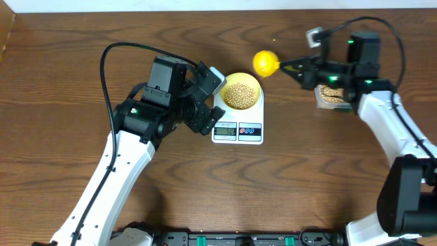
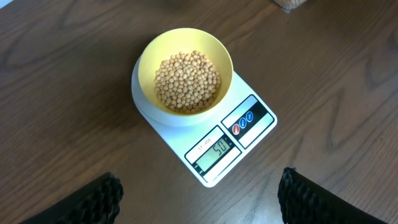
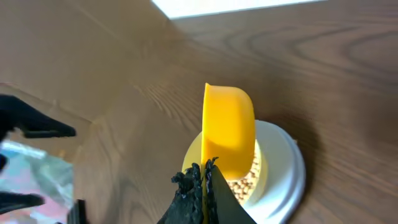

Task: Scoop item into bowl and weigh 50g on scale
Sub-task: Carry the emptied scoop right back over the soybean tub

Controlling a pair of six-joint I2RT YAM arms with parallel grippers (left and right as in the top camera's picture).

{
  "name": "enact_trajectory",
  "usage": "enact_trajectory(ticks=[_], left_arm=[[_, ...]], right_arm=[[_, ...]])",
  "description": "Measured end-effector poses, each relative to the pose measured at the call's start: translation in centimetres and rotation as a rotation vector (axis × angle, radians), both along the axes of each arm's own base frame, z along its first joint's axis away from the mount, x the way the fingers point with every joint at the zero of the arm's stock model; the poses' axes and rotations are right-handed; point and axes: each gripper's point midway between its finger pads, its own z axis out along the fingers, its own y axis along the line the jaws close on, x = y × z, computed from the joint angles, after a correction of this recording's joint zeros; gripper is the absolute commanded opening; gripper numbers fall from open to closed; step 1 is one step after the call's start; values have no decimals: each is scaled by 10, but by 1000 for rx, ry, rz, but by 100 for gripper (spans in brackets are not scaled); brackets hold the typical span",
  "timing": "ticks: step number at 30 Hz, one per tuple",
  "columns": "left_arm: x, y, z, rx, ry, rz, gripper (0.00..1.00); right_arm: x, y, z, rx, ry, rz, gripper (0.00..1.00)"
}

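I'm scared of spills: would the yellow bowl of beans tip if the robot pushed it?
Probably slides rather than tips: the bowl looks wide and low, with beans weighing its bottom. It may skid easily on the scale's smooth white platform. Spilled round beans would likely roll.

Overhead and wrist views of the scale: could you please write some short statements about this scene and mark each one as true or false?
1. The pale yellow bowl stands on the round platform of the scale. True.
2. The bowl is empty. False: it holds many soybeans.
3. The right hand is shut on the handle of the yellow scoop. True.
4. The left hand grips the rim of the bowl. False: it is open, holds nothing and is apart from the bowl.
5. The display of the scale is dark. False: it is on and shows digits.
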Motion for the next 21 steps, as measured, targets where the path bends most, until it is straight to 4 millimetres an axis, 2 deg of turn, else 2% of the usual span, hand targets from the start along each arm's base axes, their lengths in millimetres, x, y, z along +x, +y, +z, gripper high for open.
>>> enact_trajectory(ticks=[9,10,15,18,21], left_arm=[[0,0,0,0,0,0,82],[0,0,0,0,0,0,82],[0,0,0,0,0,0,82],[0,0,0,0,0,0,82],[0,0,0,0,0,0,82]], right_arm=[[3,-86,17,96,-40,-81,1],[5,-108,16,82,-63,-124,1],[11,-157,2,-19,-92,-260,1],[12,-174,-12,-114,-100,-315,1],[12,-179,-21,-197,-138,-311,1]])
